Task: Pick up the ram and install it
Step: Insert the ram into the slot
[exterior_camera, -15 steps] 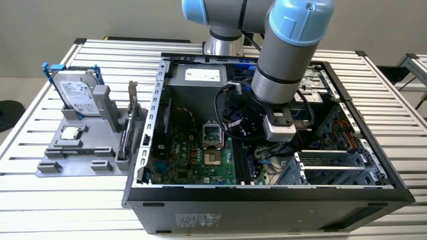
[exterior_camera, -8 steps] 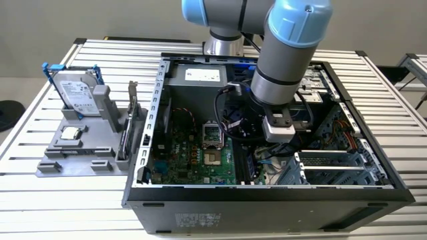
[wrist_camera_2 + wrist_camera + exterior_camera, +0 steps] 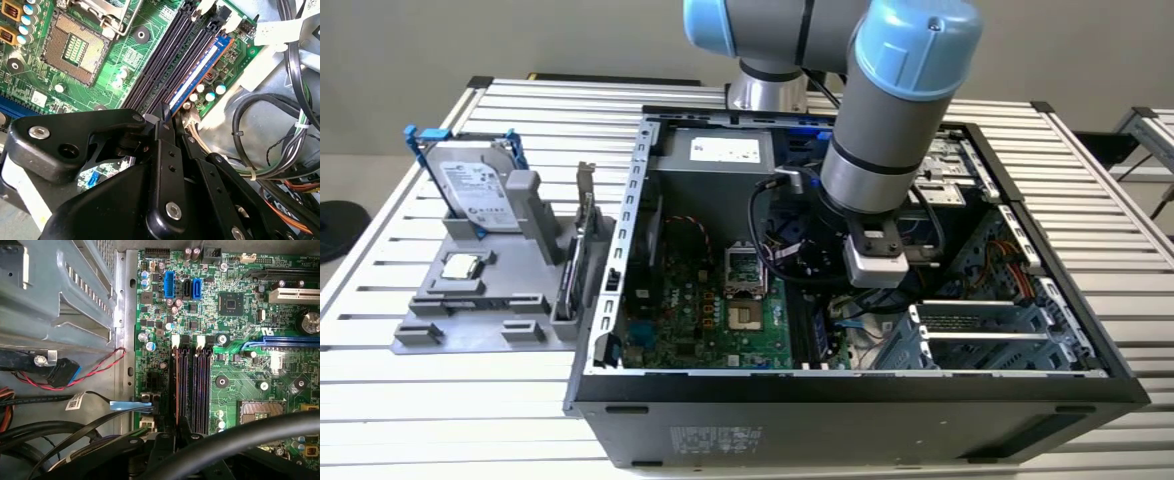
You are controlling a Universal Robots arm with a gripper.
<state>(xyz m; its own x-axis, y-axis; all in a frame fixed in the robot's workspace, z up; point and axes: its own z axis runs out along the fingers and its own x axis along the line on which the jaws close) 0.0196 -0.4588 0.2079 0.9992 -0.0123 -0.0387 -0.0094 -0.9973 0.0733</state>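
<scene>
In the exterior view, left to right, we see the hard drive (image 3: pixel 474 185) upright in its grey holder (image 3: pixel 494 290) on the counter (image 3: pixel 440 400), then the open computer case (image 3: pixel 854 385). Inside, our claw (image 3: pixel 167 117) is closed on the ram (image 3: pixel 197 75), aligning it edge-down in the outermost memory slot beside the empty slots (image 3: pixel 165 65).
</scene>
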